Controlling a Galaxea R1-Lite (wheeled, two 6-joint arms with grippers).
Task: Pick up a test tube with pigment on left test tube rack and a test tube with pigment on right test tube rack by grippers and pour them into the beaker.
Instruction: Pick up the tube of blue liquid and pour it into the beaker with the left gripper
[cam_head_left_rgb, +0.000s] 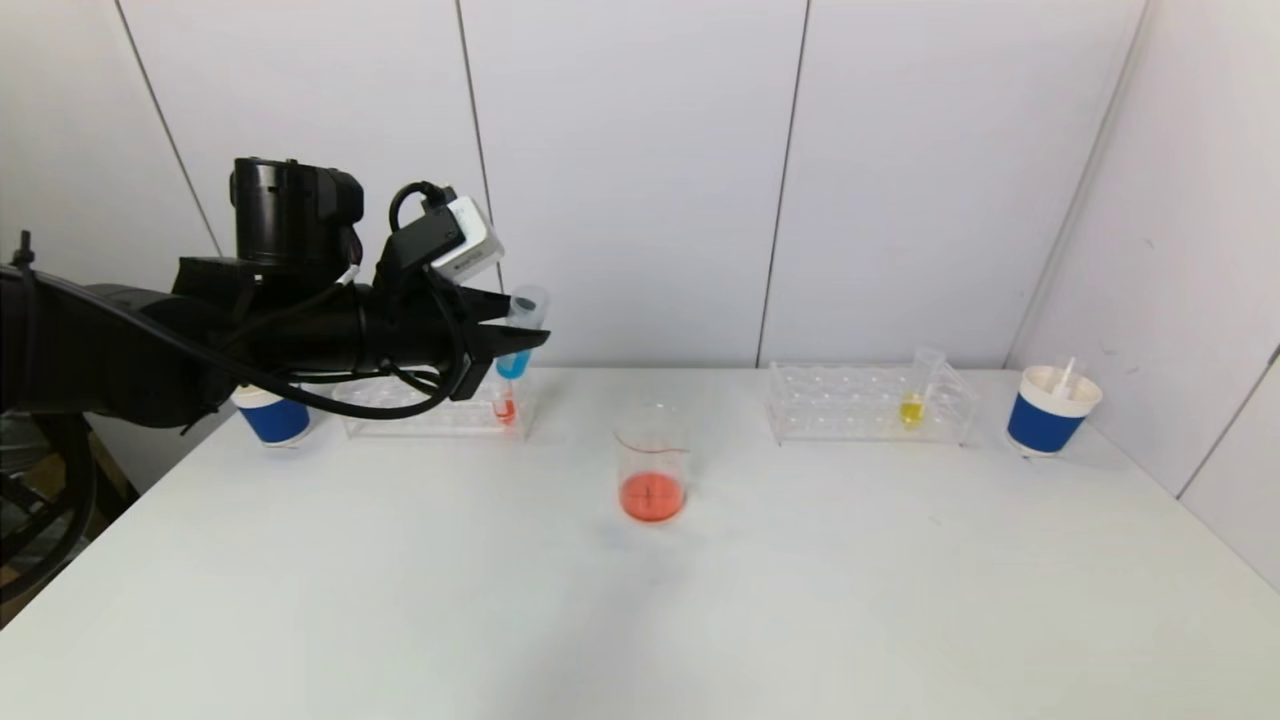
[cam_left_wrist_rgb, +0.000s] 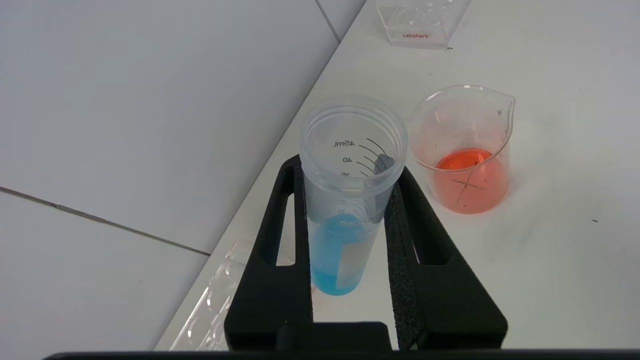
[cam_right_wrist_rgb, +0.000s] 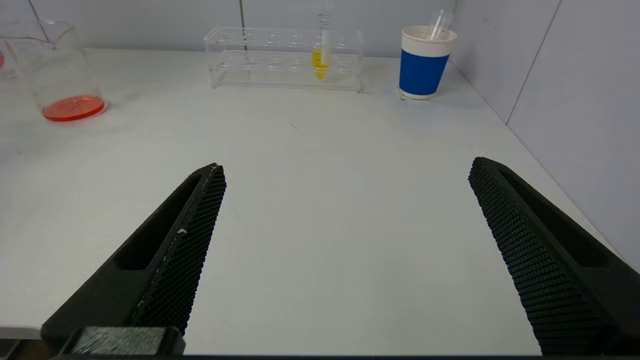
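While the left gripper (cam_head_left_rgb: 515, 345) clamps the upright blue tube (cam_left_wrist_rgb: 345, 200), the beaker (cam_head_left_rgb: 652, 477) sits lower right; the right gripper (cam_right_wrist_rgb: 345, 250) gapes empty.

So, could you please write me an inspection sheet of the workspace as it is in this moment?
Surface: white table, no spill seen.
Job's things: blue tube lifted above left rack; red tube in that rack; yellow tube in right rack; beaker holds red liquid.
Clutter: two blue cups.
Grippers: left tool shut on blue tube; right tool open, well above table.
Cables: black, on left arm.
Surroundings: white wall panels.
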